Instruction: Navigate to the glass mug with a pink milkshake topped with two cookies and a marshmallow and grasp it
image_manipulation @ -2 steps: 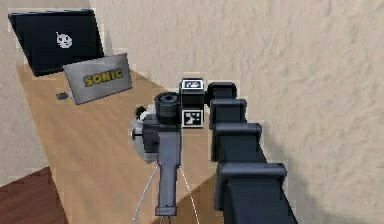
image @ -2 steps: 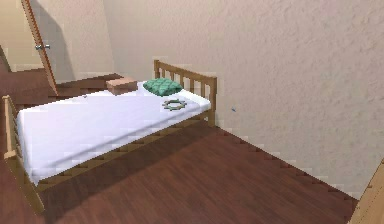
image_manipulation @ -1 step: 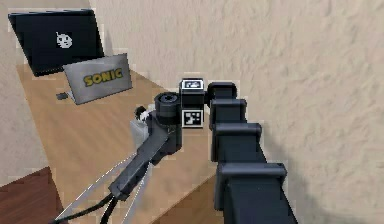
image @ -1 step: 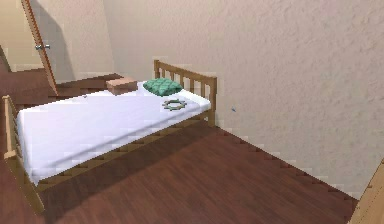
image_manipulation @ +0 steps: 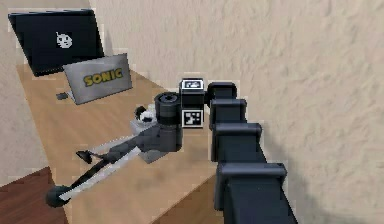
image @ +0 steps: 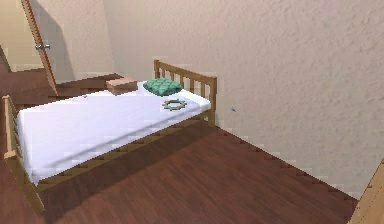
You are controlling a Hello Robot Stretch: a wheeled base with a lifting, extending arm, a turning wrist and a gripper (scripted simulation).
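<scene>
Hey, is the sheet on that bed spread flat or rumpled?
Spread flat: the white sheet lies smooth over the whole bed, no folds showing.

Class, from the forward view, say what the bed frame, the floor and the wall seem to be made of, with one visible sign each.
Bed frame: light wood, it seems, with a smooth finish; tan colour and a slatted headboard.
Floor: probably dark wood planks, slightly glossy; reddish-brown with faint long board lines.
Wall: likely plaster or stucco, matt; its beige surface looks rough and mottled.
</scene>
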